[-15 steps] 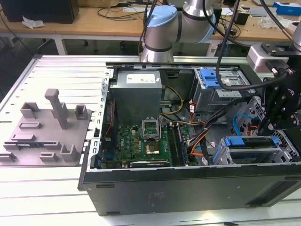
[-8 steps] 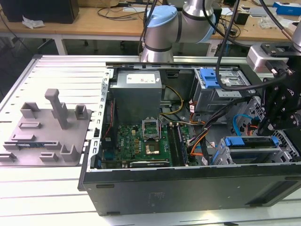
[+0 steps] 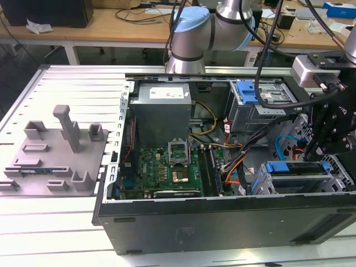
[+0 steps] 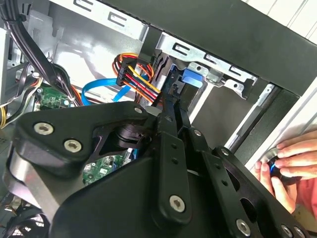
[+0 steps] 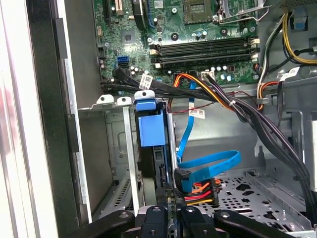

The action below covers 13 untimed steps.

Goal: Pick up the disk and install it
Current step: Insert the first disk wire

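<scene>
The disk (image 3: 293, 167) stands on edge in the grey metal drive bay at the front corner of the open computer case, on the exterior view's right. Its bright blue carrier bracket (image 5: 151, 130) faces out of the bay in the first wrist view, and the second wrist view catches the blue carrier (image 4: 190, 79) too. My black gripper (image 3: 327, 151) hangs just above the bay's end. In both wrist views the gripper (image 4: 174, 101) (image 5: 169, 197) reaches right up to the disk's carrier. Contact between them is hidden.
A grey fixture tray (image 3: 53, 158) with upright posts lies on the table at the exterior view's left. Blue and multicoloured cables (image 5: 208, 166) cross beside the bay. A second bay with a blue latch (image 3: 248, 92) sits farther back. A person's hand (image 4: 292, 161) rests at the case's outer side.
</scene>
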### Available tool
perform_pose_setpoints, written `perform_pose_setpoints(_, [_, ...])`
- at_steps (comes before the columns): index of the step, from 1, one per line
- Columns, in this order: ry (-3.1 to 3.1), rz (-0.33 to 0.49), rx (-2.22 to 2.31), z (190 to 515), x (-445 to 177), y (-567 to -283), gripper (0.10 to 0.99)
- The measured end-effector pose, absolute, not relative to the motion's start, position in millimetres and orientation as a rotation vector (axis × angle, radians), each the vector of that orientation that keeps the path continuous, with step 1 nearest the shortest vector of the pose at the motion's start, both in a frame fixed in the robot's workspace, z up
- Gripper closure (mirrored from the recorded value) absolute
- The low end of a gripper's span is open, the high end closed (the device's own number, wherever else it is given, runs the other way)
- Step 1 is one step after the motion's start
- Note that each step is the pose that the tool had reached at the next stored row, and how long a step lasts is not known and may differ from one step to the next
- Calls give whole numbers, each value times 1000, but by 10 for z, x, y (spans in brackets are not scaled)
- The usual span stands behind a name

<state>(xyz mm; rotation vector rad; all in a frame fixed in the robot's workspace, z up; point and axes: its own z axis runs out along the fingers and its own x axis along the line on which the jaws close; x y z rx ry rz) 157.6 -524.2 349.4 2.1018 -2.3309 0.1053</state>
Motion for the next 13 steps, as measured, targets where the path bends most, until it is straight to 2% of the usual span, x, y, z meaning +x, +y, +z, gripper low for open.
perform_pose_setpoints(13, [-2331,105,2102,3468,1576,-5247,918])
